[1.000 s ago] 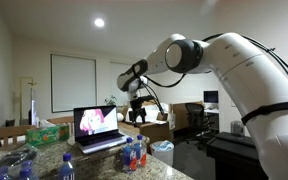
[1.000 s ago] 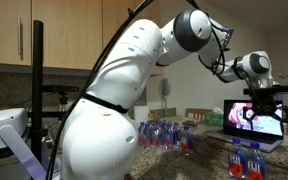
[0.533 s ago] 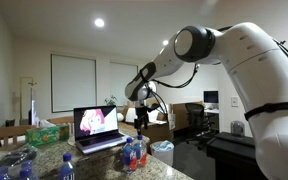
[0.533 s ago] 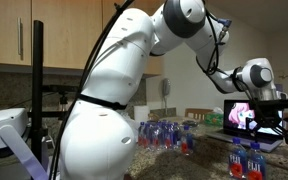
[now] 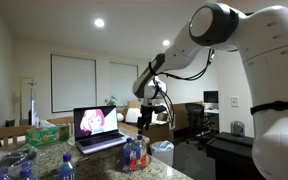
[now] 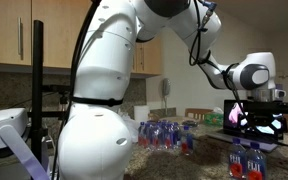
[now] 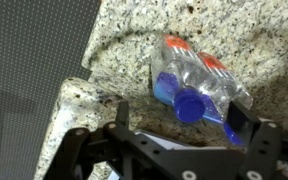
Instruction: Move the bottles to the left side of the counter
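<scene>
A small pack of clear bottles (image 7: 199,82) with blue caps and red-and-blue labels stands at the rounded end of the speckled granite counter (image 7: 134,50). It also shows in both exterior views (image 5: 133,154) (image 6: 247,160). My gripper (image 7: 179,118) is open above this pack, with one finger on each side of a blue cap (image 7: 191,106) and nothing held. In both exterior views the gripper (image 5: 144,120) (image 6: 263,123) hangs just over the pack. A bigger group of bottles (image 6: 165,135) stands further along the counter, and more bottles (image 5: 67,166) stand near the camera.
An open laptop (image 5: 98,128) with a lit screen stands on the counter right behind the pack, close to the gripper. A green tissue box (image 5: 46,131) sits beyond it. The counter edge drops to dark floor (image 7: 29,90). A white bin (image 5: 163,151) stands beside the counter.
The arm has drawn back and the gripper has come down from beside the laptop screen toward the small pack of bottles. The bottles have not moved.
</scene>
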You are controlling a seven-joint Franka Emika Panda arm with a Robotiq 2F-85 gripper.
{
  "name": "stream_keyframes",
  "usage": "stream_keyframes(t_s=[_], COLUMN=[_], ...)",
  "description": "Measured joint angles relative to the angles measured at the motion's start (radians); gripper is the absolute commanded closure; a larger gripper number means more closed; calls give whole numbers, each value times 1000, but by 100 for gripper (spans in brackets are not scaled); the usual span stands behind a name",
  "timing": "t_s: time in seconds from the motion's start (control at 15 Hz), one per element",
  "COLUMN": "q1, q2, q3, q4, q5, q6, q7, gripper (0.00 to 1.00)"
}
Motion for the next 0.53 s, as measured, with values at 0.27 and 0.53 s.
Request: stream_keyframes(t_s=[0.27, 0.53], q1=[3, 16], q2=[-40, -38], q3=[0, -1], q4=[-25, -26], q5=[82, 101], q6=[-6, -24], q7=[-16, 64], gripper=[0, 0])
